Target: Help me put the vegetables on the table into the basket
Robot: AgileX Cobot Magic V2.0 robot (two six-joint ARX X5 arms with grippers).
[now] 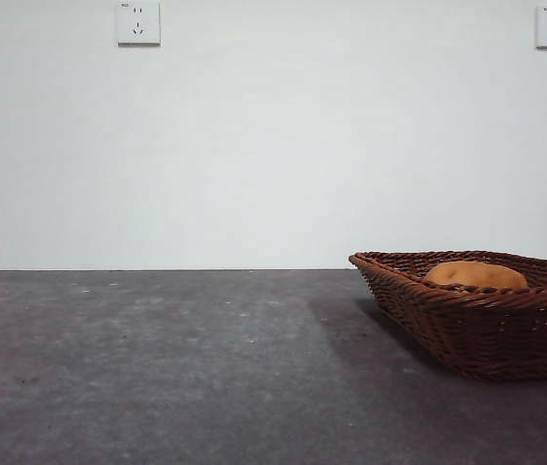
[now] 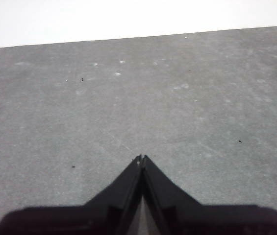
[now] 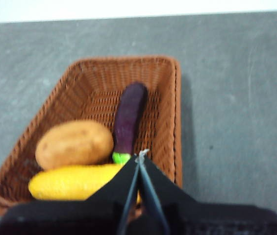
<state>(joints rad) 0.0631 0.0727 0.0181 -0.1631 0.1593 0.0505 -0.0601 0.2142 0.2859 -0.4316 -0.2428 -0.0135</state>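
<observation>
The brown wicker basket (image 3: 165, 105) lies below my right gripper (image 3: 141, 155), whose jaws are shut and empty above the basket's near end. Inside it lie a brown potato (image 3: 73, 144), a yellow corn cob (image 3: 72, 181) and a dark purple eggplant (image 3: 128, 117) with a green stem. In the front view the basket (image 1: 476, 325) stands at the right on the grey table (image 1: 176, 368), and only the potato (image 1: 474, 275) shows over its rim. My left gripper (image 2: 141, 157) is shut with nothing in it, above bare table (image 2: 128, 98).
A white wall with two power sockets (image 1: 138, 22) stands behind the table. The basket's shadow falls on the table to its left.
</observation>
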